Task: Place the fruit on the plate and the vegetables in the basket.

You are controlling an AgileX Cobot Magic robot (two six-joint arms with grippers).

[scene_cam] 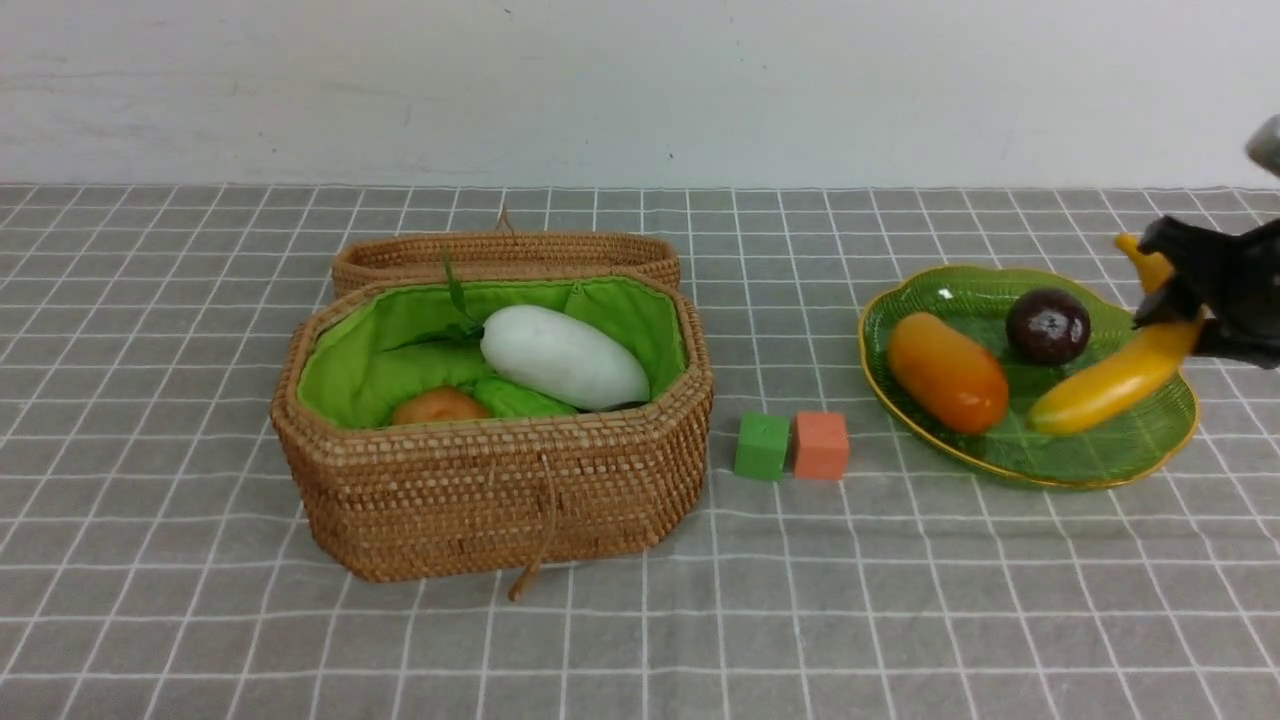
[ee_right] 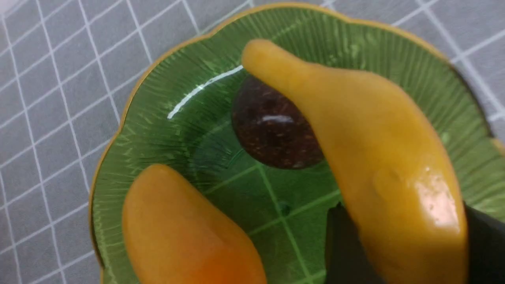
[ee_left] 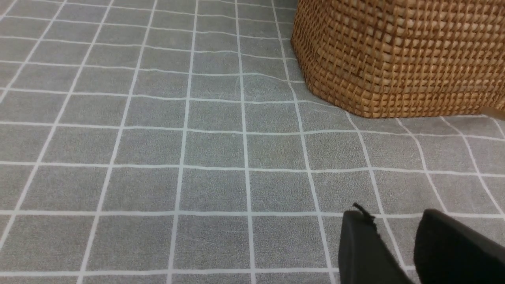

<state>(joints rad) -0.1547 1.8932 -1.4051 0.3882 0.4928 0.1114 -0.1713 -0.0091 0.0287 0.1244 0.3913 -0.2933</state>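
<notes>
On the green plate (scene_cam: 1100, 468) lie the orange mango (scene_cam: 947, 372) and the dark purple mangosteen (scene_cam: 1047, 325). My right gripper (scene_cam: 1185, 300) is shut on the middle of the yellow banana (scene_cam: 1110, 385), whose lower end reaches down onto the plate. The right wrist view shows the banana (ee_right: 367, 138) between the black fingers (ee_right: 339, 244), over the mangosteen (ee_right: 272, 130) and beside the mango (ee_right: 185, 232). The open wicker basket (scene_cam: 500, 500) holds the white radish (scene_cam: 565, 355), the potato (scene_cam: 440, 405) and the green cucumber (scene_cam: 520, 400); the eggplant is hidden. My left gripper (ee_left: 394, 215) is open and empty, low over the cloth near the basket (ee_left: 394, 59).
A green cube (scene_cam: 762, 445) and an orange cube (scene_cam: 821, 445) sit side by side between basket and plate. The basket's lid (scene_cam: 505, 255) lies behind the basket. A grey checked cloth (scene_cam: 640, 640) covers the table, and a white wall stands at the back.
</notes>
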